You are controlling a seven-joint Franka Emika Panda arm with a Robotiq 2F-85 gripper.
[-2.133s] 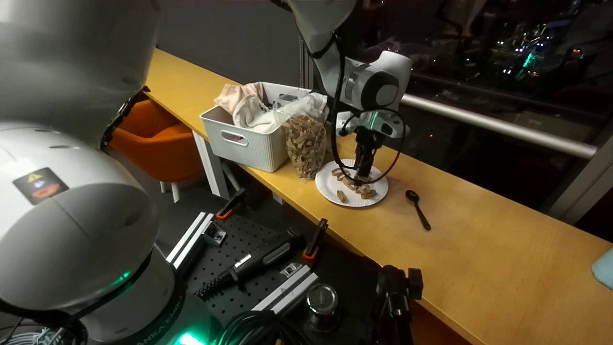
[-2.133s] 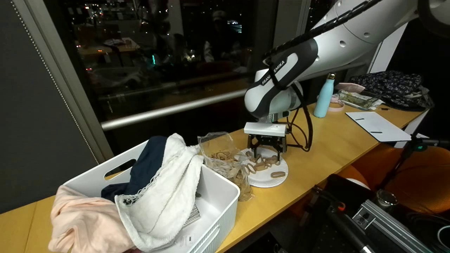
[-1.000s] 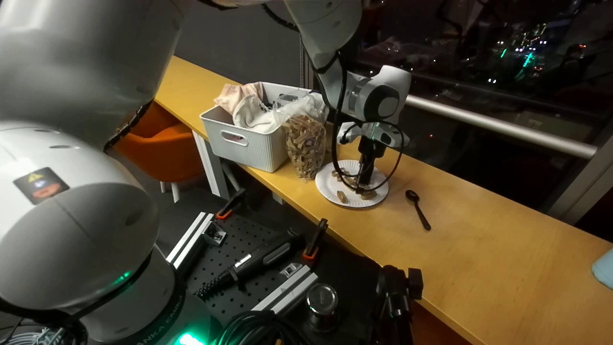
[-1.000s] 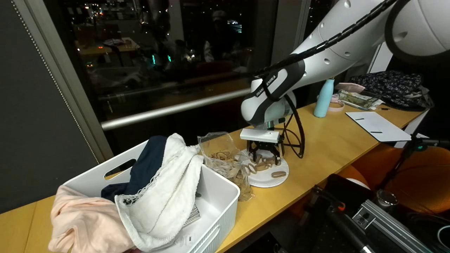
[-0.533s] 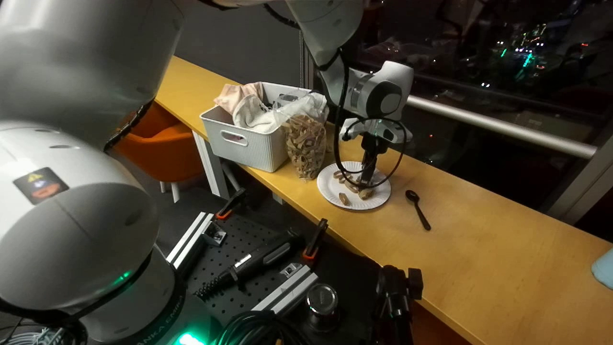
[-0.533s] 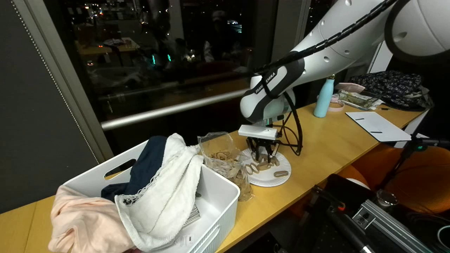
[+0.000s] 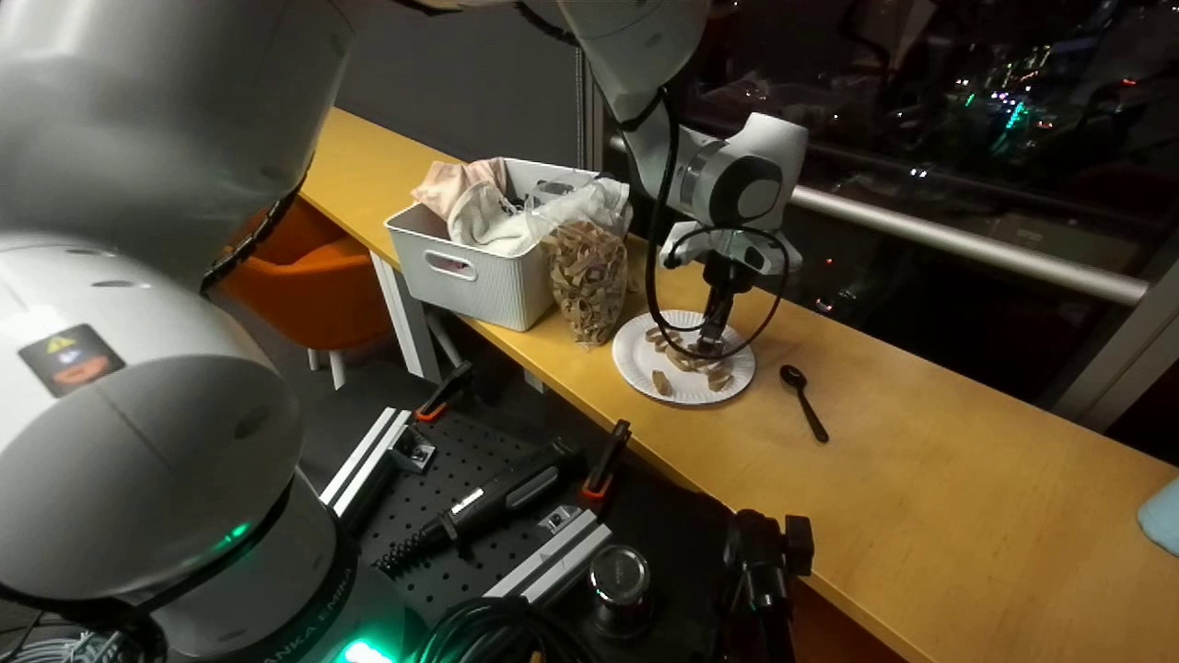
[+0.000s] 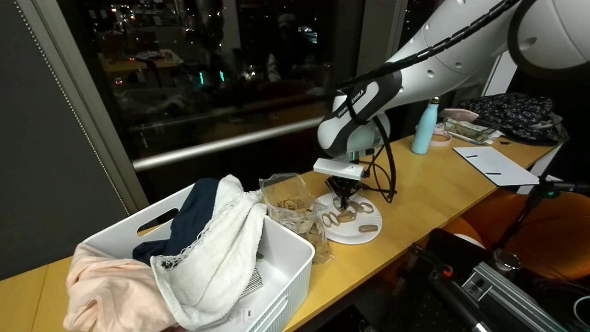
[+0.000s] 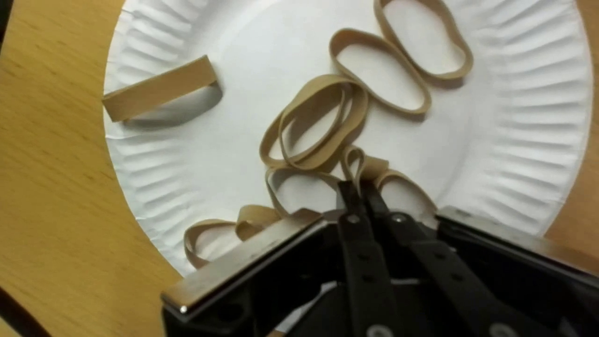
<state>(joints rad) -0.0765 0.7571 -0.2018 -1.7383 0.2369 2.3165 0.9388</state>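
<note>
Pinching a rubber band, the nearly closed end effector hangs from an arm lettered “EMIKA”.

Pinched tan rubber band in claw

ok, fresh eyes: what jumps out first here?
The gripper, shut on a tan rubber band over the white paper plate, clearest in the wrist view. Next, the white basket on the wooden table, peach cloth draped over its rim. A clear bag of bands stands between basket and plate.
</note>
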